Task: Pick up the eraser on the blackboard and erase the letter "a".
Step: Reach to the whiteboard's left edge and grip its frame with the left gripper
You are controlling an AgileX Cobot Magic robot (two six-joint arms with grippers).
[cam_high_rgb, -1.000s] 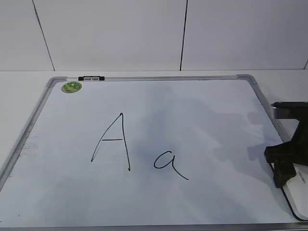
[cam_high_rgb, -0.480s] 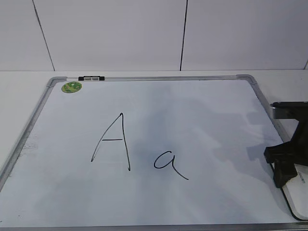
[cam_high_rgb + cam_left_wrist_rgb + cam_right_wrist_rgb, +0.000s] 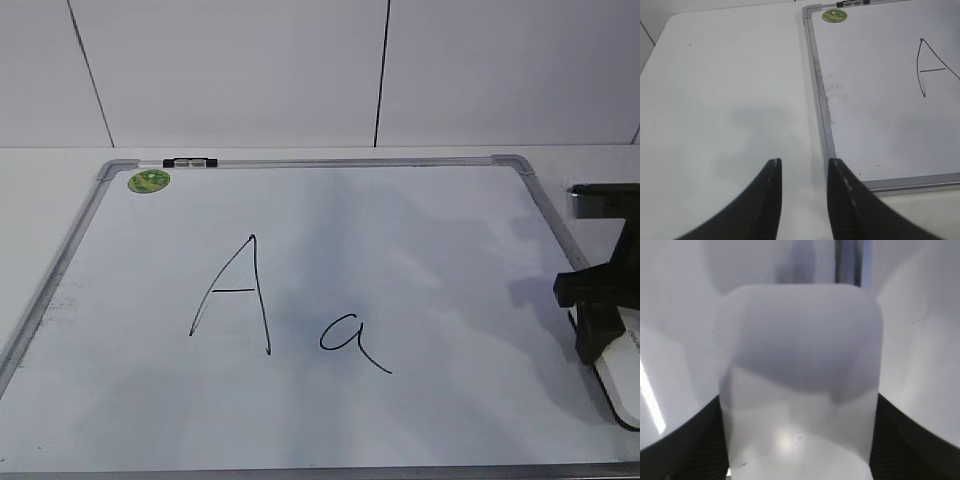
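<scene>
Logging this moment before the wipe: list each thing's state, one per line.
eraser: lifted just off the board, between the right gripper's fingers.
letter "a": unerased.
capital "A": unerased.
blackboard: lying flat.
right gripper: holding the eraser.
left gripper: open, empty.

Left claw [image 3: 803, 197]: two matte black curved fingers, faint pale dashes along inner edges. Right claw [image 3: 600, 325]: black, blocky, w/ grey-edged plate above.
</scene>
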